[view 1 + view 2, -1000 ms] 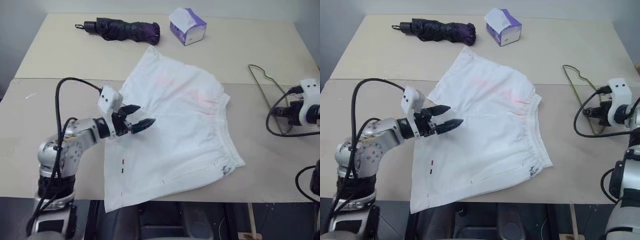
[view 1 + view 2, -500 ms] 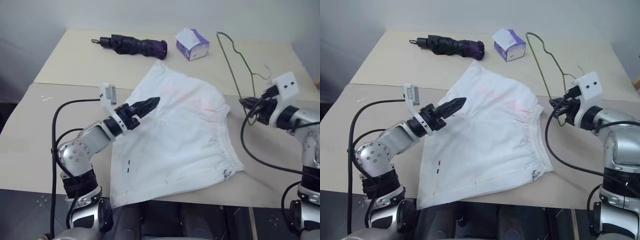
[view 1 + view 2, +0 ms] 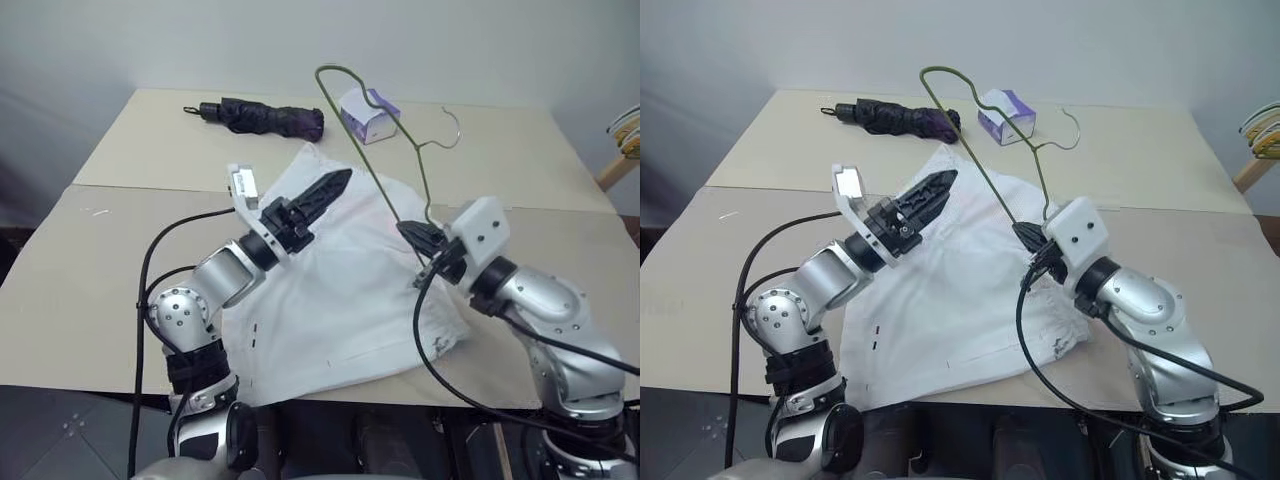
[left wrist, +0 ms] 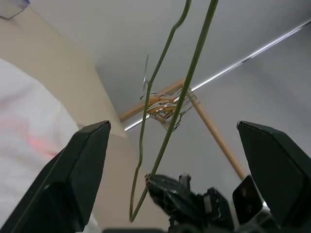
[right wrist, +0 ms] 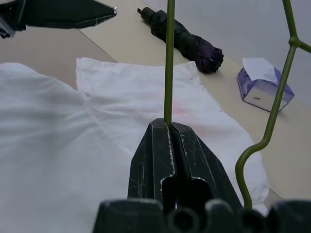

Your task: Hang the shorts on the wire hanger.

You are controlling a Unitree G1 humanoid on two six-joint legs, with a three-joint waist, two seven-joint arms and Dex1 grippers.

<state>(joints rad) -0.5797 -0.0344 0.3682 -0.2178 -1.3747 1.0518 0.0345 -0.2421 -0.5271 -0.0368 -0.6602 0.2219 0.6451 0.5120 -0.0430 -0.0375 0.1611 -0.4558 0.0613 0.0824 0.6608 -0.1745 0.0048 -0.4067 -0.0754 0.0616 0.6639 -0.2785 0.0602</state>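
the shorts (image 3: pixel 350 290) lie spread flat on the table (image 3: pixel 90 260), reaching its near edge, hem side toward the left. the right gripper (image 3: pixel 416 236) is clamped tight on the wire hanger (image 3: pixel 372 160), holding it raised above the shorts, its hook toward the far right corner. the left gripper (image 3: pixel 322 192) hovers over the shorts' far left part, fingers spread wide, holding nothing. a folded umbrella (image 3: pixel 262 117) and tissue box (image 3: pixel 367 116) lie by the far edge.
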